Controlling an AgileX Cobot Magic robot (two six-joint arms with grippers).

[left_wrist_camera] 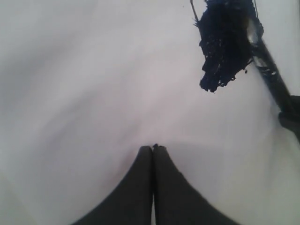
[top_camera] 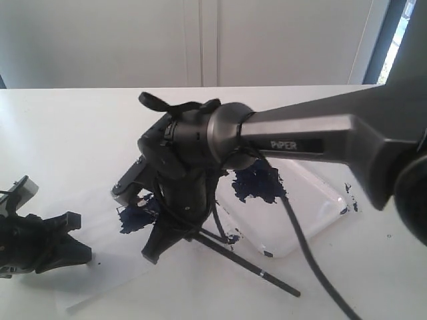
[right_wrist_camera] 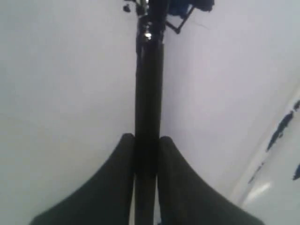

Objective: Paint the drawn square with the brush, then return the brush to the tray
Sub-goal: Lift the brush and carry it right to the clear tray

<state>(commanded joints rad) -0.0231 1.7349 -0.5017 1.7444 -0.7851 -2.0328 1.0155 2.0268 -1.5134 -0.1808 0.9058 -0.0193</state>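
My right gripper (right_wrist_camera: 147, 138) is shut on the black handle of the brush (right_wrist_camera: 149, 84), with a finger pressed against each side. In the exterior view this gripper (top_camera: 155, 253) points down at the paper left of the tray (top_camera: 313, 220). The brush (top_camera: 247, 263) handle trails out low toward the front right. Its silver band and tip lie at the drawn square (top_camera: 137, 219), which is smeared dark blue. The tip itself is hidden behind the gripper in the exterior view. My left gripper (left_wrist_camera: 153, 147) is shut on nothing, high over white paper, with the blue-smeared square (left_wrist_camera: 225, 42) ahead of it.
The tray holds a big dark blue blotch (top_camera: 257, 183) at its far-left end. A white paper sheet (top_camera: 100, 283) lies under the square. My left arm (top_camera: 40, 240) rests at the front left. A black cable (top_camera: 307, 253) hangs across the tray from the right arm.
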